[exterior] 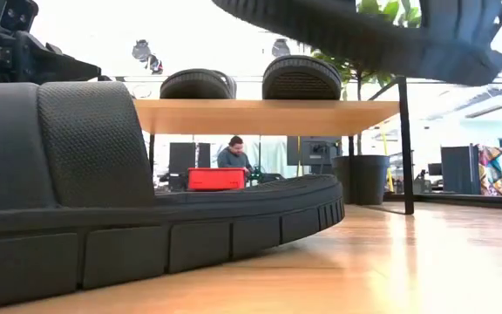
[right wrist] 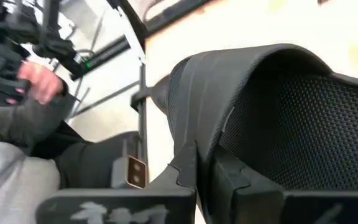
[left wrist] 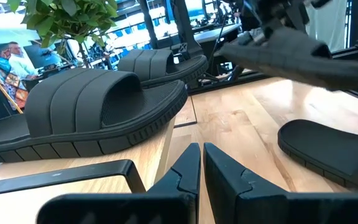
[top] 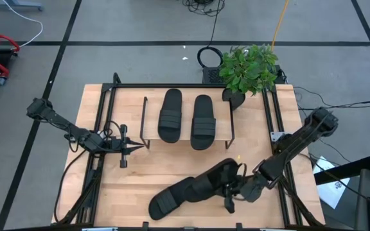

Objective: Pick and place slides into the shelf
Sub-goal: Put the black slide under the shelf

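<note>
Tabletop's near edge: right pincer (top: 235,190) grips slide (top: 207,181) (lifted).

Grey floor (top: 140,25), black tape lines (top: 172,43)

two slides (top: 182,119) on shelf (top: 223,125) – two in front

Shelf (top: 148,114) top full: two slides (top: 170,115).
</note>
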